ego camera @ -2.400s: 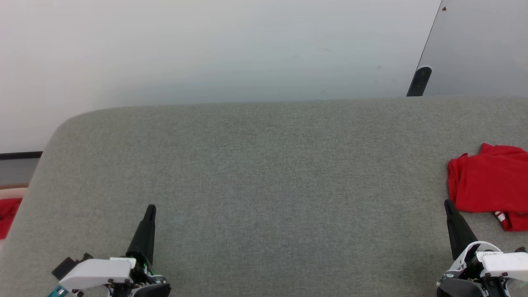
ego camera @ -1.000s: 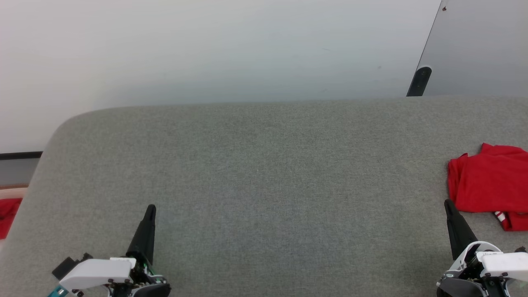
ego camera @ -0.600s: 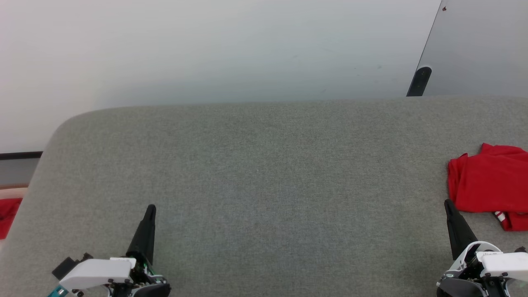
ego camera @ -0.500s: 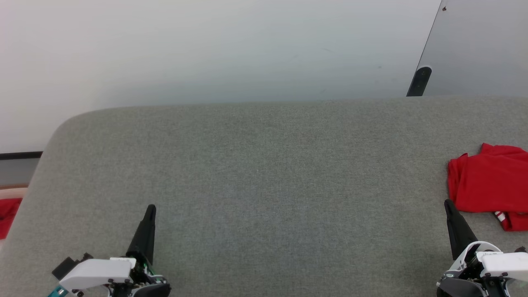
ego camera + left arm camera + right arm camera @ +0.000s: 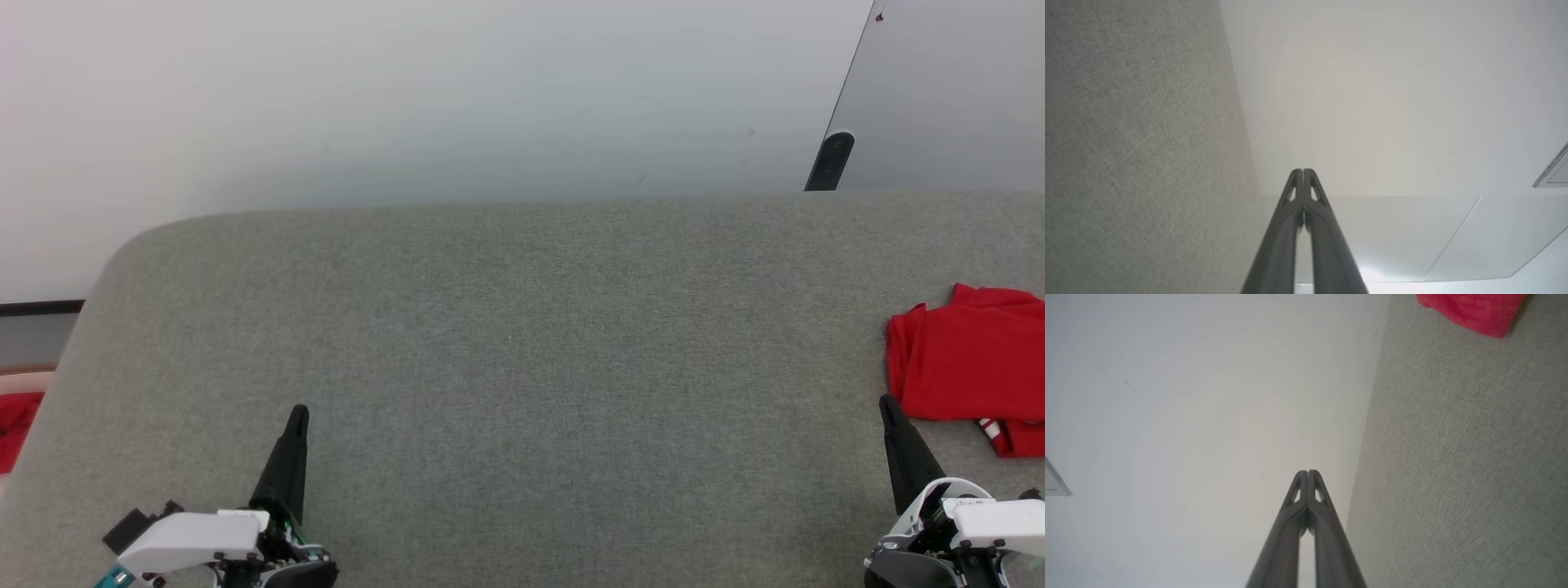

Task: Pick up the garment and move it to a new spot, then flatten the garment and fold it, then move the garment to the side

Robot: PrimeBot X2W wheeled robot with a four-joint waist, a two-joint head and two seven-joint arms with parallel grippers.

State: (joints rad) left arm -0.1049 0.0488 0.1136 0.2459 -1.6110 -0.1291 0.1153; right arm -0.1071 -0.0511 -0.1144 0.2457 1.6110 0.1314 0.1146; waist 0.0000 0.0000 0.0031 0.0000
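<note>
The garment [image 5: 971, 371] is a red shirt lying folded at the right edge of the grey padded surface [image 5: 522, 351], with a bit of red-and-white striped trim at its lower corner; part of it runs out of frame. A corner of the garment [image 5: 1472, 310] also shows in the right wrist view. My right gripper [image 5: 886, 406] rests at the lower right, just left of and below the garment, shut with nothing in it. My left gripper [image 5: 300, 412] sits at the lower left, shut and empty. In the wrist views each pair of fingers is pressed together: left gripper [image 5: 1303, 171], right gripper [image 5: 1307, 473].
A small plain red fabric patch [image 5: 15, 429] lies off the surface's left edge. A pale wall [image 5: 408, 98] stands behind the surface, with a dark post [image 5: 831, 159] and a grey panel [image 5: 955, 90] at the back right.
</note>
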